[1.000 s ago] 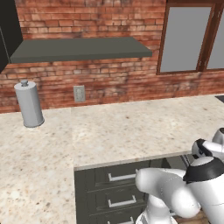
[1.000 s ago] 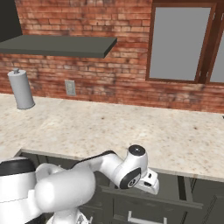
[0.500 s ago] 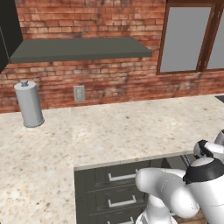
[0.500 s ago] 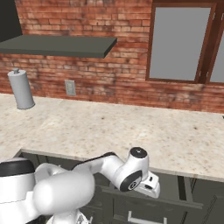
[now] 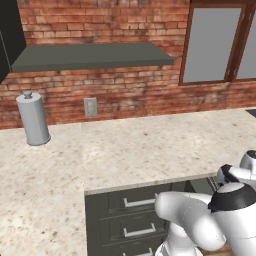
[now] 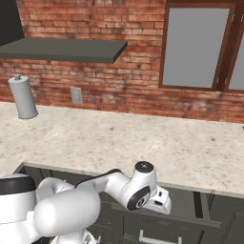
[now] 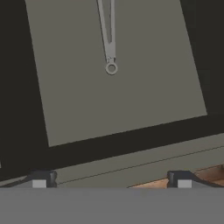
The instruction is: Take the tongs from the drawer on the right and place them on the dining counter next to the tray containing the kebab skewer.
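Gripper point(image 7: 111, 181) hangs over the open drawer point(image 7: 118, 92), jaws spread as wide as they go and nothing between them — its two dark fingertips point(image 7: 41, 178) stand well apart at the bottom of the hand view. Straight ahead of it lie the tongs point(image 7: 108, 35), flat on the grey drawer floor, their two slim arms running away toward the far end and the joined end with its little ring pointing back at the hand. From behind, the arm point(image 6: 119, 188) reaches down below the edge of the speckled worktop point(image 6: 143, 143), with the hand tucked in front of the dark cabinet fronts. So, as I read it, the drawer part is done: it stands pulled out and the tongs are in plain sight. What is left is nearly everything else. The tongs are not yet touched, let alone lifted; the hand looks to be near them but apart, and it would need to come forward and down over the two arms before closing. After that comes the carry to the dining counter and the setting down beside the tray — neither of which I can see from here, so I would guess the base has some driving to do. Early days, then: reach begun, grasp not yet made.
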